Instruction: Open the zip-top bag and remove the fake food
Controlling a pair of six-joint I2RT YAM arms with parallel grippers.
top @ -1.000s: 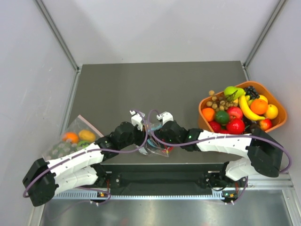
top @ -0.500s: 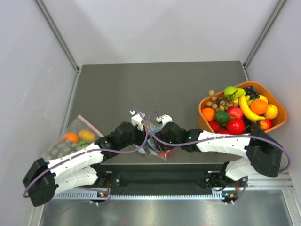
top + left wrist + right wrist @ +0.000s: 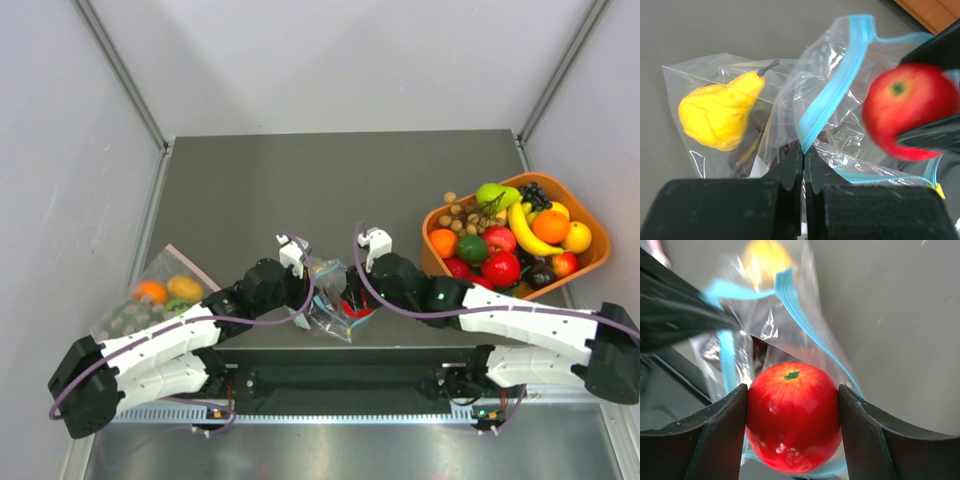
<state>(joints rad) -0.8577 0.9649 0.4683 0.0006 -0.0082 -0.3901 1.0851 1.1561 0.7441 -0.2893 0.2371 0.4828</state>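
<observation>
Left gripper (image 3: 803, 155) pinches the limp bag (image 3: 826, 107), jaws closed; right gripper (image 3: 792, 404) clamps the slick, hard tomato (image 3: 790, 420) between its jaws.

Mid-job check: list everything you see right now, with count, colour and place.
zip bag: one, clear with a blue strip, near edge of the table, mouth open
tomato: one, red, at the zip bag's mouth
pear: one, yellow, inside the zip bag
dark fruit: count unclear, purplish, inside the zip bag under the pear
second bag: one, clear with a pinkish edge, table's left edge, orange and yellow fruit inside
basket: one, orange, right side of the table, piled with mixed fruit
table: one, dark grey
left tool: shut on the zip bag's plastic
right tool: shut on the tomato
</observation>
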